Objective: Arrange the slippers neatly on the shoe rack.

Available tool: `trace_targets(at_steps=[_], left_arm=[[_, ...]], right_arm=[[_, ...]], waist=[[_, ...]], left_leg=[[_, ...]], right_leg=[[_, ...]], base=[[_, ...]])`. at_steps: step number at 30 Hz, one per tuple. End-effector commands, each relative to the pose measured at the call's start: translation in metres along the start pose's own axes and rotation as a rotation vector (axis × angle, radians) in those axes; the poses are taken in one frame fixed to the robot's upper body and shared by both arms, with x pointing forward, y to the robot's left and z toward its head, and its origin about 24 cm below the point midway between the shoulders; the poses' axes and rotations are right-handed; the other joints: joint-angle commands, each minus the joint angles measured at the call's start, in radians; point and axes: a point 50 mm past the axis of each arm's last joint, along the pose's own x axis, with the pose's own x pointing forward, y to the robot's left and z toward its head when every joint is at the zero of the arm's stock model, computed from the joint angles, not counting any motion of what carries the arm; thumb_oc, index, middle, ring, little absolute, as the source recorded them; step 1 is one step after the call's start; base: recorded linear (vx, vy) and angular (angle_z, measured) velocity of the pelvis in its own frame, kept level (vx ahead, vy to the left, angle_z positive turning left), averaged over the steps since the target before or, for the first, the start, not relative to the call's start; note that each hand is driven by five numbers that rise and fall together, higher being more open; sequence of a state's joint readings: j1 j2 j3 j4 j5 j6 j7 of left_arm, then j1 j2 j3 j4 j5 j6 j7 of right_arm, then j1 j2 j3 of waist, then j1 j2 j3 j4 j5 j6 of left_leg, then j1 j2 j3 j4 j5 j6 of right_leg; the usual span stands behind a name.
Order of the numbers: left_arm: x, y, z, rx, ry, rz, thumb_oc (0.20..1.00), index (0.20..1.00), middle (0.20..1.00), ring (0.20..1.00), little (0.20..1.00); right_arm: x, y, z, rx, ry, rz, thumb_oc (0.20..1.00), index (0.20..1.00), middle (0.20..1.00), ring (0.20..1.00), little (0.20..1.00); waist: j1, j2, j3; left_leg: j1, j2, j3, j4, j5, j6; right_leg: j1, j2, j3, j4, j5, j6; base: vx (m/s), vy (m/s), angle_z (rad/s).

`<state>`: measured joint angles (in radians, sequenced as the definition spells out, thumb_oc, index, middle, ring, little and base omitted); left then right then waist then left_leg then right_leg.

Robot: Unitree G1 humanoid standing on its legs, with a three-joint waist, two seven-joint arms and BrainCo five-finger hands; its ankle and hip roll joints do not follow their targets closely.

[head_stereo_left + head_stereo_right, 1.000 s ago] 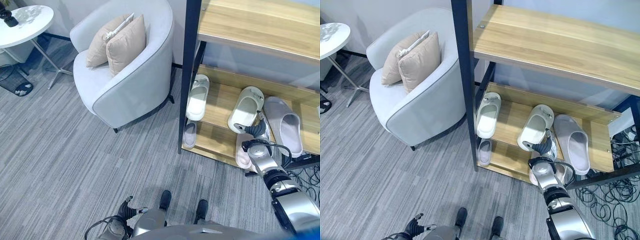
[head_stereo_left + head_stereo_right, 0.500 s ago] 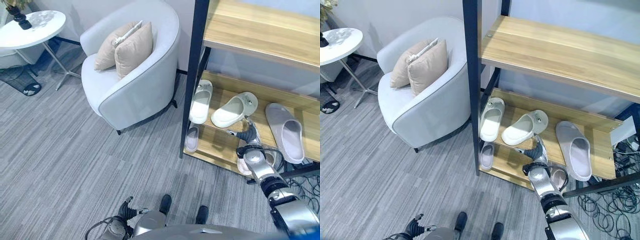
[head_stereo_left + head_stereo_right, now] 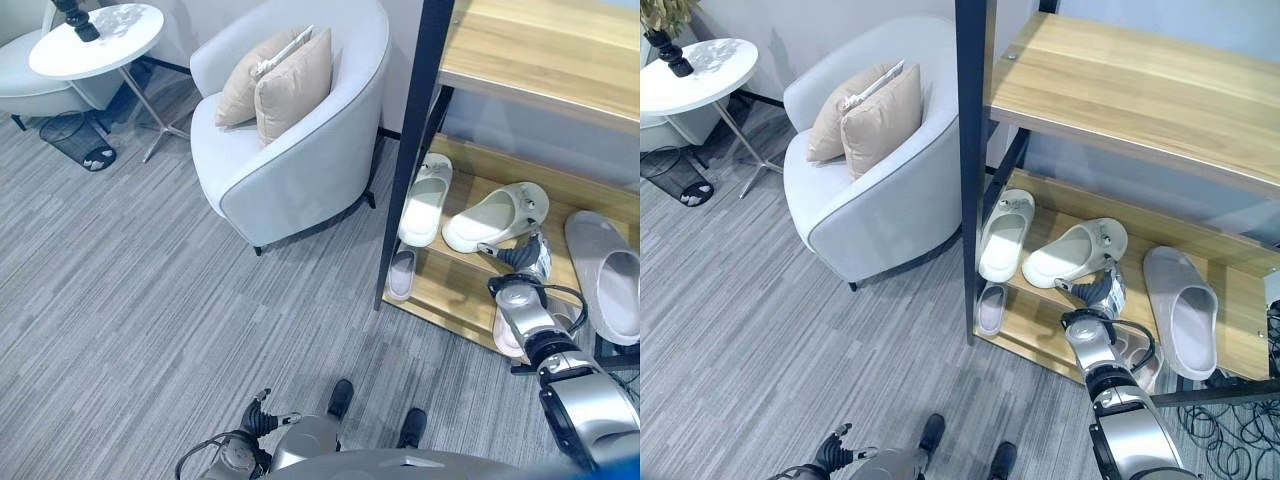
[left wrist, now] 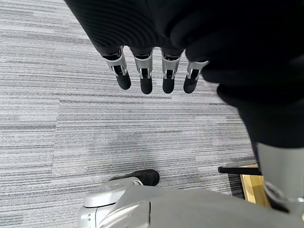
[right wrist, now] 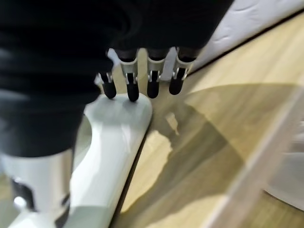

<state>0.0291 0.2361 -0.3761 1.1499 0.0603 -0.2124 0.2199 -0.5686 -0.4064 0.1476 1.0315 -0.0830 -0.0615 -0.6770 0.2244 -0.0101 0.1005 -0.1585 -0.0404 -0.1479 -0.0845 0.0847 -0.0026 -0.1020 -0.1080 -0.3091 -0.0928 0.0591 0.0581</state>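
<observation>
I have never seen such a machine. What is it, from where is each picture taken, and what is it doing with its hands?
This is a humanoid robot with two arms. Two pictures come from a camera on its head, looking down; the other two come from a camera on each wrist.

Before it stands a wooden shoe rack with a dark metal frame. On the middle shelf lie a cream slipper by the post, a second cream slipper lying askew, and a pale grey slipper. On the shelf below is a small grey slipper.

The right hand reaches to the askew slipper with straight fingers at its edge; it grasps nothing. The left hand hangs open over the grey carpet. Beside the rack stands a pale grey armchair.
</observation>
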Motion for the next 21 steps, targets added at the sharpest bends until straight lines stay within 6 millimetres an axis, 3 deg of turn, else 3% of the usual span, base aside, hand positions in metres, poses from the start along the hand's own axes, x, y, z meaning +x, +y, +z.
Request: trace_targets(at_steps=[1, 5, 10, 16, 21], left_arm=[[-0.002, -0.025, 0.005, 0.039, -0.006, -0.061, 1.0, 1.0, 1.0, 1.0, 1.0], [-0.002, -0.029, 0.008, 0.037, -0.015, -0.059, 1.0, 1.0, 1.0, 1.0, 1.0], [-0.002, -0.029, 0.008, 0.029, -0.014, -0.049, 1.0, 1.0, 1.0, 1.0, 1.0], [-0.002, -0.031, 0.008, 0.011, 0.001, -0.05, 1.0, 1.0, 1.0, 1.0, 1.0], [-0.001, -0.032, 0.012, 0.011, -0.015, -0.058, 1.0, 1.0, 1.0, 1.0, 1.0]], right_arm=[[0.022, -0.03, 0.024, 0.015, -0.097, -0.116, 1.0, 1.0, 1.0, 1.0, 1.0], [0.03, -0.048, 0.022, 0.03, -0.069, -0.228, 1.0, 1.0, 1.0, 1.0, 1.0], [0.034, -0.054, 0.02, 0.04, -0.035, -0.259, 1.0, 1.0, 1.0, 1.0, 1.0], [0.037, -0.062, 0.036, 0.141, -0.068, -0.309, 1.0, 1.0, 1.0, 1.0, 1.0], [0.037, -0.072, 0.038, 0.163, -0.09, -0.359, 1.0, 1.0, 1.0, 1.0, 1.0]], waist=[[0.037, -0.023, 0.012], [0.041, -0.021, 0.012], [0.046, -0.023, 0.011], [0.046, -0.023, 0.013], [0.043, -0.024, 0.011]], left_leg=[[-0.044, 0.035, -0.004, -0.003, -0.011, -0.056], [-0.055, 0.03, -0.024, -0.003, -0.01, -0.058], [-0.056, 0.027, -0.036, -0.003, -0.009, -0.061], [-0.059, 0.026, -0.039, -0.003, -0.01, -0.062], [-0.053, 0.023, -0.048, -0.003, -0.017, -0.059]], right_leg=[[0.048, -0.081, -0.011, 0.006, 0.028, 0.094], [0.05, -0.085, -0.032, 0.006, 0.021, 0.095], [0.054, -0.086, -0.044, 0.006, 0.02, 0.096], [0.054, -0.088, -0.052, 0.006, 0.019, 0.097], [0.063, -0.088, -0.058, 0.006, 0.014, 0.096]], base=[[0.01, 0.003, 0.05], [0.01, 0.006, 0.12], [0.03, 0.001, 0.09], [0.0, 0.001, 0.01], [0.0, 0.0, 0.0]])
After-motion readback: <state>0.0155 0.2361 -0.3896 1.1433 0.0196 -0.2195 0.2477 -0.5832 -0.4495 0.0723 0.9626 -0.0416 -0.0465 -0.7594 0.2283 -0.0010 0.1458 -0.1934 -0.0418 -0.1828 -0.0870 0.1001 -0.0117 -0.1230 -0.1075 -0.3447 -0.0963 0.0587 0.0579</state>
